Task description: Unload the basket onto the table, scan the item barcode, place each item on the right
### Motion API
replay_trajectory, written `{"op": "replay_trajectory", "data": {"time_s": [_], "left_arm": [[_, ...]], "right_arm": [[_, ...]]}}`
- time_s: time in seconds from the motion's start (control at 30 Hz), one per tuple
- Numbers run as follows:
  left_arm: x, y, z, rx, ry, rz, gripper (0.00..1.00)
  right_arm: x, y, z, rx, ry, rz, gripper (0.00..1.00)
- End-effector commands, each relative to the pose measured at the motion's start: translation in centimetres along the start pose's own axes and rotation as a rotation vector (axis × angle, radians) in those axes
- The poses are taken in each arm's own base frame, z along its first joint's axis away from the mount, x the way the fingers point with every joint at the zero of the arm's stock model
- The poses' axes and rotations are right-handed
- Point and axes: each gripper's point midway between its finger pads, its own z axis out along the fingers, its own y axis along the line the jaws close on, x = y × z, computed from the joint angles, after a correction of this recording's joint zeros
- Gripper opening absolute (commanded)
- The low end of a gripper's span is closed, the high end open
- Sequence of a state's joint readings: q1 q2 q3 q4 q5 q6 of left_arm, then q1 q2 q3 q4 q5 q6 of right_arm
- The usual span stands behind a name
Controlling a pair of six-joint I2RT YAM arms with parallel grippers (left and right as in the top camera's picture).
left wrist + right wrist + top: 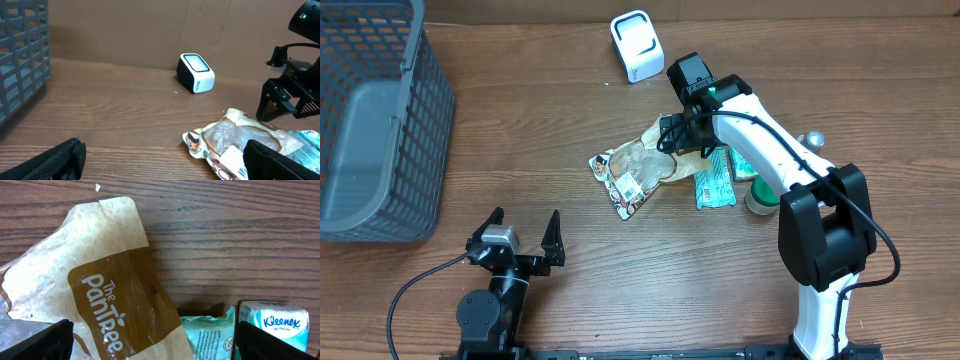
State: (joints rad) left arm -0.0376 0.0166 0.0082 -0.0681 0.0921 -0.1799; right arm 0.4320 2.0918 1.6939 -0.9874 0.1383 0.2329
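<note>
- overhead view: the wooden surface (pixel 520 180) carries everything. the goods lie in a loose heap right of centre, and the near left side is bare wood.
- the grey mesh basket (pixel 432 120) stands at the far left edge, well apart from the heap. nothing shows inside it but its plain grey floor, so it looks like a drop-off place for scanned goods.
- the right claw (pixel 672 133) hangs over the far end of the heap with its jaws spread wide and nothing between them. its own camera looks straight down on brown paper, which suggests it is lining up a grab.
- the left claw (pixel 524 226) is raised at the near edge, also wide and holding nothing. it points toward the heap and the scanner, probably parked out of the way.
- the bread bag (pixel 638 168), part brown paper and part clear film, lies flat on the wood. it is likely the item to scan, as it is directly under the right claw. a white label shows on its near end, too small to read.
- the green wipes pack (pixel 715 180) lies just beside the bag, its edge tucked against it.
- the white scanner (pixel 636 46) stands upright beyond the heap, its window tilted up, ready for a code to be held over it.
- the small tissue pack (pixel 272 322) lies next to the wipes.
</note>
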Motion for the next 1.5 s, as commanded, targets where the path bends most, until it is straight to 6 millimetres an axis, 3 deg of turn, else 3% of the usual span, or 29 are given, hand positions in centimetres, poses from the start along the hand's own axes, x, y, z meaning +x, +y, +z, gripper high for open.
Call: {"op": "replay_trajectory", "data": {"time_s": [0.0,0.93,1.07,1.27,1.47], "left_arm": [[-0.1,0.4,-0.1,-0.019,-0.008,0.019,1.0],[-0.1,0.4,-0.1,-0.018,-0.008,0.019,1.0],[-0.1,0.4,-0.1,-0.018,-0.008,0.019,1.0],[-0.1,0.4,-0.1,-0.018,-0.008,0.019,1.0],[-0.1,0.4,-0.1,-0.019,-0.008,0.019,1.0]], "right_arm": [[0.0,-0.2,0.1,0.008,-0.001,0.008,1.0],[-0.1,-0.2,-0.1,0.005,-0.009,0.009,1.0],[-1.2,-0.2,-3.3,-0.018,-0.081,0.018,1.0],[-2.9,-0.7,-11.3,-0.073,-0.257,0.041,1.0],[-3.1,-1.6,-19.1,-0.126,-0.424,0.062,1.0]]}}
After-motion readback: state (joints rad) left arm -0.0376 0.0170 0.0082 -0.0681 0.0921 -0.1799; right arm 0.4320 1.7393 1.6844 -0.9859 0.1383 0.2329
